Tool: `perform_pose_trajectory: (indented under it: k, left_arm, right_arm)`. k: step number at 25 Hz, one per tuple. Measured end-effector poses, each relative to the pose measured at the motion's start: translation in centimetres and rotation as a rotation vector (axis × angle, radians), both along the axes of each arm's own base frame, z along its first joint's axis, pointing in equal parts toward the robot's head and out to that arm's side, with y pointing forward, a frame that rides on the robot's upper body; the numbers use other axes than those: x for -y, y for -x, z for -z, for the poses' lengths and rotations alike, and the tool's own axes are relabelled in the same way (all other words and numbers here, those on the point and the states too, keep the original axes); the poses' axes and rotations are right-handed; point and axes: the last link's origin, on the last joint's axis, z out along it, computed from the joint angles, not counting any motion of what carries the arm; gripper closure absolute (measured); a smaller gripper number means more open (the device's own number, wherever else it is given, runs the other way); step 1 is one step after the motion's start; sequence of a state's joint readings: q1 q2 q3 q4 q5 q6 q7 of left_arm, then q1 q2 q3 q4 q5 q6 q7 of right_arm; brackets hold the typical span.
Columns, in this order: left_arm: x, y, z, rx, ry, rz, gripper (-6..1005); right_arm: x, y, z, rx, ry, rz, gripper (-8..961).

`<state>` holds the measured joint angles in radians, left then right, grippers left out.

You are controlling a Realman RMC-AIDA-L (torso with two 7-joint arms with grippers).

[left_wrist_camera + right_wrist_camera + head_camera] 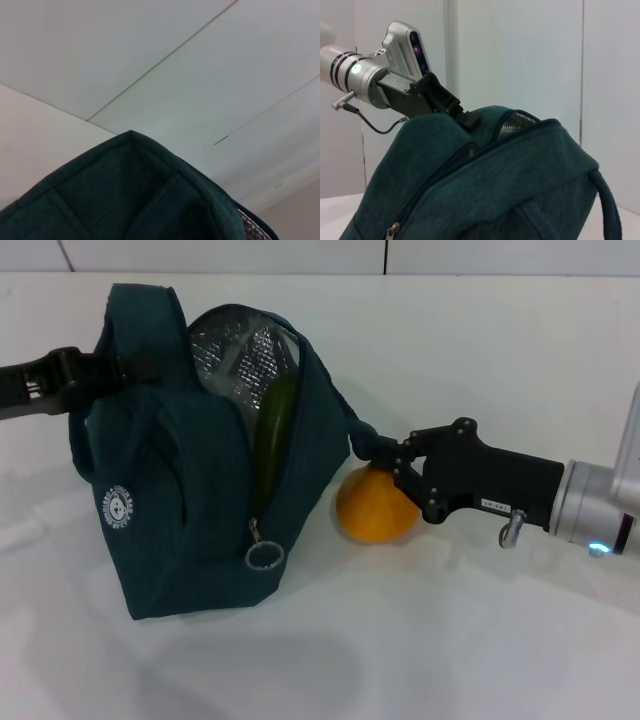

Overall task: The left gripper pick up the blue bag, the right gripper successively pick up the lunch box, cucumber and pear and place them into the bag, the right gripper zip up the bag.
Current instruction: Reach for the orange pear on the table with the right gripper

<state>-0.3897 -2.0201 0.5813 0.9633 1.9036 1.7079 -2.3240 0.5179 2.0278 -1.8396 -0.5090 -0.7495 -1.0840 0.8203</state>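
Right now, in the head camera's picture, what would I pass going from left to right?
Left gripper → blue bag → cucumber → pear → right gripper.

A dark teal-blue bag fills the left half of the head view, with a round white logo low on its left side, a quilted silver foil lining at its open top and a silver ring zipper pull. A dark green cucumber shows in the opening. At centre, a yellow-orange pear. At right, the black right gripper on a silver wrist with a blue light. The table is white.
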Motion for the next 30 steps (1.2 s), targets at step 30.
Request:
perform_pose_trajectory:
  k: [30]
  left_arm:
    - [-0.15,-0.22,0.12,0.003,0.001,0.006,952]
  right_arm:
    - [-0.26,0.55,0.2,0.003,0.016,-0.015,752]
